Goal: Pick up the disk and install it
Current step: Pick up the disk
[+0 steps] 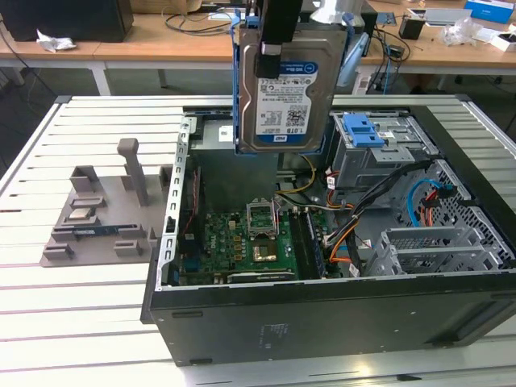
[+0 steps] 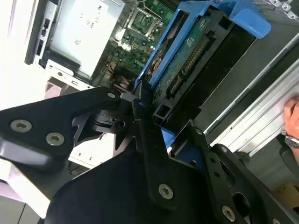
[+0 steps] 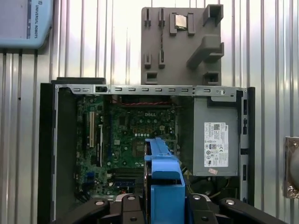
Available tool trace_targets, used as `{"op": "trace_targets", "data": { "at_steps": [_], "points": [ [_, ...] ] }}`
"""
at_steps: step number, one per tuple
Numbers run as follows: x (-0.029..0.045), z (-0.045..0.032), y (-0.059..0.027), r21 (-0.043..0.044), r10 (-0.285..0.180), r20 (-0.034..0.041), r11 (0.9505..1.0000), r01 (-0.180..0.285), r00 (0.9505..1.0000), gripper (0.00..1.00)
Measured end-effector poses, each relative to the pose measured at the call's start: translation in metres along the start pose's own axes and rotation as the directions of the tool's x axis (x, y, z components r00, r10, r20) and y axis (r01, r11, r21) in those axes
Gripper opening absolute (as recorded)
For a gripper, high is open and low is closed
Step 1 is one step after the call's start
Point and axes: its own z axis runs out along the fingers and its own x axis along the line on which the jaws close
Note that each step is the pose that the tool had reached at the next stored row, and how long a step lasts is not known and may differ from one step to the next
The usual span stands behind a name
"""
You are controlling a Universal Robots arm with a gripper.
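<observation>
The disk [image 1: 290, 89], a silver drive with a white-and-blue label and blue side rails, hangs upright above the open computer case [image 1: 322, 314], over its back half. My gripper [image 1: 274, 48] comes down from above and is shut on the disk's upper edge. In the second wrist view the black fingers [image 2: 140, 135] clamp the blue rail, and the disk [image 2: 187, 60] shows its green circuit-board side. In the first wrist view the disk [image 3: 163, 182] is seen edge-on over the motherboard [image 3: 135, 135], between the two halves of the gripper [image 3: 163, 207].
Inside the case sit a grey power-supply box [image 3: 216, 140], a metal drive cage [image 1: 379, 157] with a blue latch [image 1: 364, 129], and loose cables [image 1: 347, 234]. A grey parts fixture [image 1: 105, 210] lies beside the case on the slatted table [image 1: 81, 322]. A person's hand [image 2: 292, 121] is nearby.
</observation>
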Motion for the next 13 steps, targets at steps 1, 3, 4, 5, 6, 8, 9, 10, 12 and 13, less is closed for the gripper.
{"op": "trace_targets", "data": {
  "at_steps": [1, 3, 4, 5, 6, 8, 9, 10, 12, 13],
  "points": [
    [0.0033, 0.0000, -0.0009, -0.0002, 0.000, 0.0001, 1.0000, 0.000, 1.0000, 0.37],
    [0.0120, 0.0001, -0.0035, -0.0007, 0.000, 0.0001, 1.0000, 0.000, 1.0000, 0.37],
    [0.0148, 0.0001, -0.0042, -0.0009, 0.000, 0.0000, 1.0000, 0.000, 1.0000, 0.37],
    [0.0183, 0.0001, -0.0052, -0.0011, 0.000, 0.0001, 1.0000, 0.000, 1.0000, 0.37],
    [0.0213, 0.0002, -0.0060, -0.0012, 0.000, 0.0001, 1.0000, 0.000, 1.0000, 0.37],
    [0.0301, 0.0002, -0.0089, -0.0017, 0.000, 0.0002, 1.0000, 0.000, 1.0000, 0.37],
    [0.0339, 0.0003, -0.0106, -0.0020, 0.000, 0.0001, 1.0000, 0.000, 1.0000, 0.37],
    [0.0366, 0.0004, -0.0118, -0.0021, 0.000, 0.0001, 1.0000, 0.000, 1.0000, 0.37],
    [0.0424, 0.0008, -0.0156, -0.0022, 0.000, 0.0001, 1.0000, 0.000, 1.0000, 0.37],
    [0.0445, 0.0011, -0.0176, -0.0022, 0.000, 0.0005, 1.0000, 0.000, 1.0000, 0.37]
  ]
}}
